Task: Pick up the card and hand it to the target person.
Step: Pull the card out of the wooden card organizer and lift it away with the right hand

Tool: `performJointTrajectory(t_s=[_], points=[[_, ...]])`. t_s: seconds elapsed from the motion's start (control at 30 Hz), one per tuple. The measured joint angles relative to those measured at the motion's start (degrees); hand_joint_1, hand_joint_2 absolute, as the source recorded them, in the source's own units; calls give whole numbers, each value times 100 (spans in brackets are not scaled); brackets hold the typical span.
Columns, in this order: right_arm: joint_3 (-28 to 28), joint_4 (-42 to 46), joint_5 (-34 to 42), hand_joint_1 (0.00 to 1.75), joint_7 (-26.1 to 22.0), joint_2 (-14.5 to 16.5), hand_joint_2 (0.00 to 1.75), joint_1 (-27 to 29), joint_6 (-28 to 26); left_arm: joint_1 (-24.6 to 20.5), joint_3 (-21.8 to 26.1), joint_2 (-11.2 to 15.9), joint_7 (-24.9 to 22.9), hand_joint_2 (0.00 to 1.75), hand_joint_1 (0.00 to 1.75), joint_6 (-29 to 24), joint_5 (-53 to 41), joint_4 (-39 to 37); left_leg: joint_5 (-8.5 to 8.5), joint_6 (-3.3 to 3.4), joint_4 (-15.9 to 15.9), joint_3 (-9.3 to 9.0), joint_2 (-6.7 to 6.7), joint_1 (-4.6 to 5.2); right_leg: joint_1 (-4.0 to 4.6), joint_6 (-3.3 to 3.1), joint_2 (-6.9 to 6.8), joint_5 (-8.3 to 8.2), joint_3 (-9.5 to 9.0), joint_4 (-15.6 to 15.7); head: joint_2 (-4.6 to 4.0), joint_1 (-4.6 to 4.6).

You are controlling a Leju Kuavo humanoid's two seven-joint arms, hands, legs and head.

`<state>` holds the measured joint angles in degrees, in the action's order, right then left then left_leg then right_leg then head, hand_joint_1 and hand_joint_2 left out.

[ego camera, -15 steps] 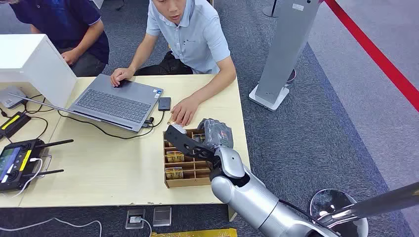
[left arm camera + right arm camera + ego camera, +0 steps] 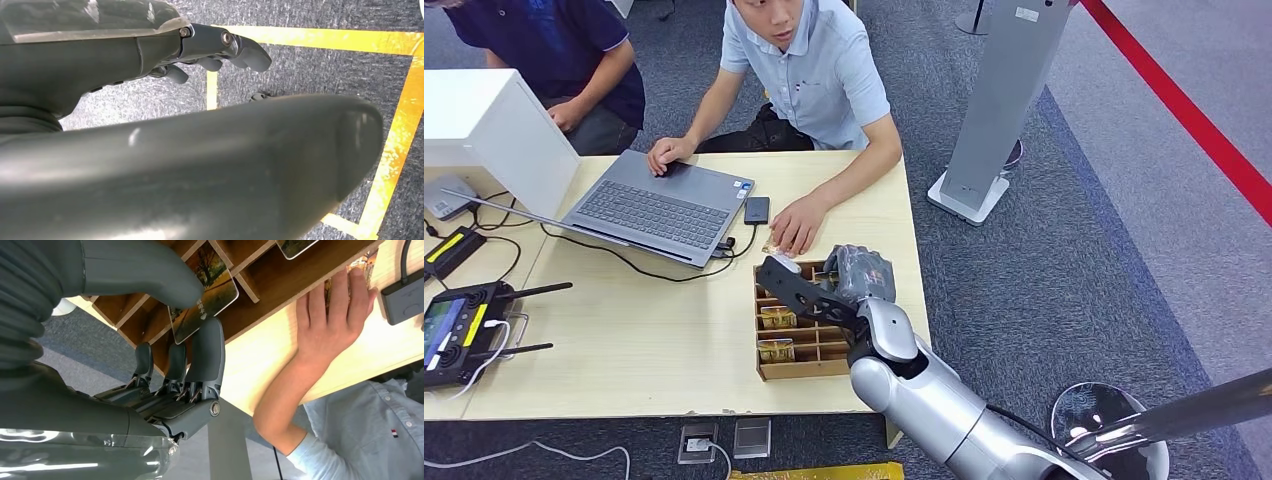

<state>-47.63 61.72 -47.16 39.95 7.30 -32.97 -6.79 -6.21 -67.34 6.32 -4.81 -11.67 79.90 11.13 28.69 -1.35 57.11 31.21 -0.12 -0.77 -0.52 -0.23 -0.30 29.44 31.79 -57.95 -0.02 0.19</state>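
Note:
My right hand point(image 2: 842, 282) hovers over a wooden compartment box point(image 2: 809, 368) near the table's right edge. In the right wrist view, the thumb and a dark finger point(image 2: 209, 347) of that hand point(image 2: 165, 375) pinch a card point(image 2: 204, 296) with a landscape picture, just above the box's dividers point(image 2: 247, 285). More cards point(image 2: 778, 317) stand in other slots. A person in a light blue shirt point(image 2: 814, 75) sits across the table with one hand point(image 2: 799, 222) flat beside the box's far end. My left hand point(image 2: 215, 47) hangs over the floor, holding nothing, fingers loosely bent.
A grey laptop point(image 2: 659, 205) and a dark device point(image 2: 757, 209) lie beyond the box. A controller point(image 2: 459, 325) and cables sit at the table's left. A second person point(image 2: 554, 50) sits at the far left. A grey pillar stand point(image 2: 999, 100) rises to the right.
My right hand has shifted only very slightly over the box. The person's hands stay where they were.

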Motion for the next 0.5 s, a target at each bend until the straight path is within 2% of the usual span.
performJointTrajectory(t_s=[0.5], points=[[11,-15,-10,96,0,11,175,34,56,0,0,-1,-1,0,0,2,1,0,0,0,0,0,0,0,0,0,0,0,0,0,0,1]])
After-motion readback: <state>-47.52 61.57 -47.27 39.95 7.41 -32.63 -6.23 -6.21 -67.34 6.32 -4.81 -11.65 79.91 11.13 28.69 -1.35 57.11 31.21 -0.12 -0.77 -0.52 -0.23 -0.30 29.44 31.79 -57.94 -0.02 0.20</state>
